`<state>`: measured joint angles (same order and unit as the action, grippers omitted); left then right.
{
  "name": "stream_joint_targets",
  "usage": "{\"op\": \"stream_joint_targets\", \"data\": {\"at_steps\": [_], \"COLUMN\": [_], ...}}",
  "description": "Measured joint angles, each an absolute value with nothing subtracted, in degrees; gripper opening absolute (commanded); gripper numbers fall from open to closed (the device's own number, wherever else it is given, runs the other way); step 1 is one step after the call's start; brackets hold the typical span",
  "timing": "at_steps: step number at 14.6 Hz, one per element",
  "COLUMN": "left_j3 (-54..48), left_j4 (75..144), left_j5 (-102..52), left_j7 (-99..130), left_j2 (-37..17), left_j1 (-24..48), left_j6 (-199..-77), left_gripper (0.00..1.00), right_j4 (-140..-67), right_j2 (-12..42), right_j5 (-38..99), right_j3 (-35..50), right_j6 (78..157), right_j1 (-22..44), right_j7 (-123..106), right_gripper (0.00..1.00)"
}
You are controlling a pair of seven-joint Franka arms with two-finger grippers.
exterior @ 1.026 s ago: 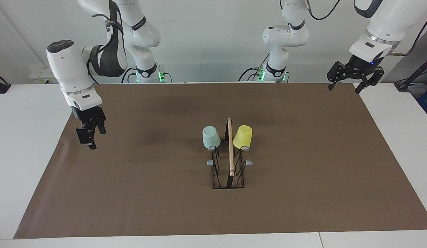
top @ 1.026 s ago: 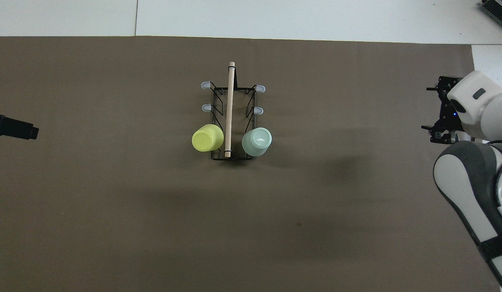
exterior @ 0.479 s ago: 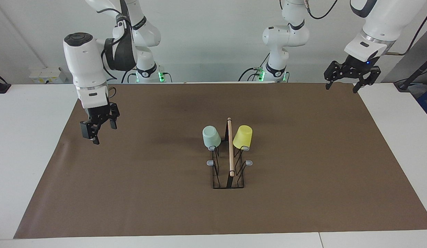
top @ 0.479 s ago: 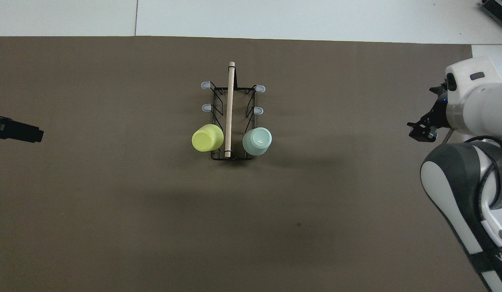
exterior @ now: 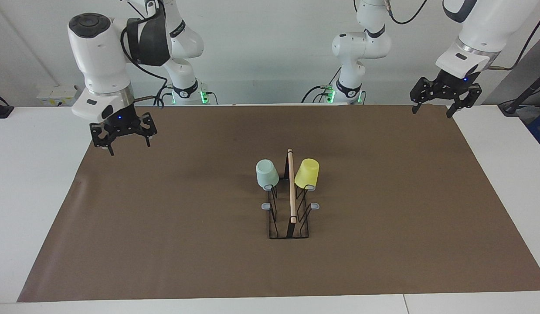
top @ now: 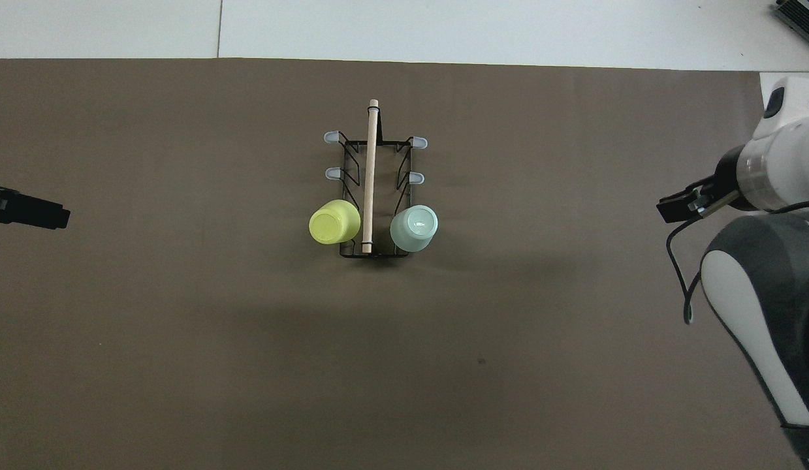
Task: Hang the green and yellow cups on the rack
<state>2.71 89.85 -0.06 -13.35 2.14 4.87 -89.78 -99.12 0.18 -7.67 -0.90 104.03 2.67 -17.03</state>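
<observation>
Facing view
Rack (exterior: 290, 205): stands on the brown mat (exterior: 165, 226) at the middle of the table (exterior: 34, 174), its wooden dowel (exterior: 291, 185) running from 12 to 6 o'clock.
Green cup (exterior: 267, 173): upside down on the peg at the rack's end nearest the robots, on the side toward the right arm's end of the table.
Yellow cup (exterior: 307, 173): upside down on the matching peg, on the side toward the left arm's end; the dowel lies between the two cups.
Free pegs: grey tips show bare farther from the robots than the cups.
Right pincer (exterior: 121, 139): at about 10 o'clock from the rack, up in the air over the mat's corner, fingers spread apart, grasping nothing.
Left pincer (exterior: 444, 102): at about 2 o'clock from the rack, over the mat's edge, released, fingers wide, empty.

Overhead view
Rack (top: 376, 196): centre of the mat, dowel pointing to 12 o'clock.
Yellow cup (top: 333, 222): at 8 o'clock from the rack's middle, base up.
Green cup (top: 414, 228): at 4 o'clock from the rack's middle, base up.
Left pincer (top: 25, 210): only its dark tip shows at 9 o'clock, well apart from the rack.
Right pincer (top: 688, 204): at 3 o'clock, well apart from the rack.
</observation>
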Motion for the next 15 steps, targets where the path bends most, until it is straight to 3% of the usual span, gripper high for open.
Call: {"op": "stream_joint_targets", "data": {"at_steps": [7,15], "left_j3": [2.81,2.81], "left_j4": [89.85,89.85], "left_j5": [-0.06,-0.08], "left_j7": [-13.28,-13.27], "left_j2": [2.14,2.15], "left_j1": [4.83,4.83], "left_j6": [-89.74,-89.8], "left_gripper": [1.0,1.0], "right_j4": [-91.37,-92.8], "right_j2": [-1.02,-2.45], "right_j5": [-3.27,-2.99], "right_j3": [-5.17,-5.72], "right_j6": [85.64,84.58], "right_j1": [4.96,4.9], "right_j7": [-4.99,-4.07], "right_gripper": [1.0,1.0]}}
